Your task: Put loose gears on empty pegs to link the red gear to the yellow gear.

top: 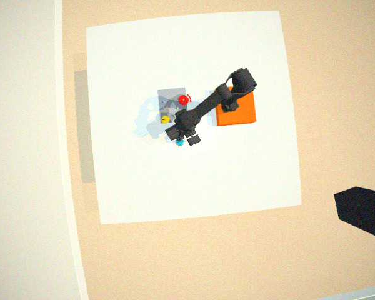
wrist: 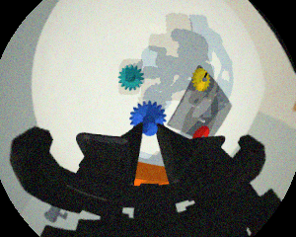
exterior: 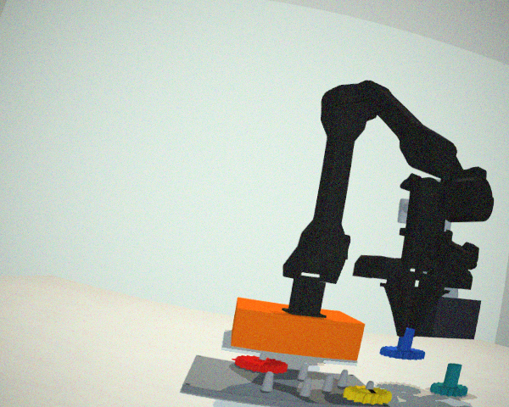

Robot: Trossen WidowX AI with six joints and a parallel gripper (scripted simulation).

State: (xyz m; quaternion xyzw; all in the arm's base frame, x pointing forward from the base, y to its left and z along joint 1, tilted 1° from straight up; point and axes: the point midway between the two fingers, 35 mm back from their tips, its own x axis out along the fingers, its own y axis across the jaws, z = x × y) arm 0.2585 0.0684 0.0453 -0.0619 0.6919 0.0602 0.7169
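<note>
Arm holding a blue gear aloft
The gripper (exterior: 407, 331) (wrist: 148, 125), nearly closed, pinches the stem of the blue gear (exterior: 402, 352) (wrist: 148, 116) above the table; the grey board (top: 171, 93) (exterior: 210, 372) (wrist: 185, 116) bears the red gear (top: 183, 101) (exterior: 260, 364) (wrist: 201, 132) and yellow gear (top: 166, 119) (exterior: 366, 395) (wrist: 201, 80).

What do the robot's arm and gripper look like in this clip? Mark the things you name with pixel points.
The arm (top: 210, 102) (exterior: 335, 175) is matte black, with chunky, angular links. The gripper (exterior: 407, 331) (wrist: 148, 125) is black too, with two fingers that taper toward their tips and blocky, rounded side pieces. No markings or cables can be made out.
</note>
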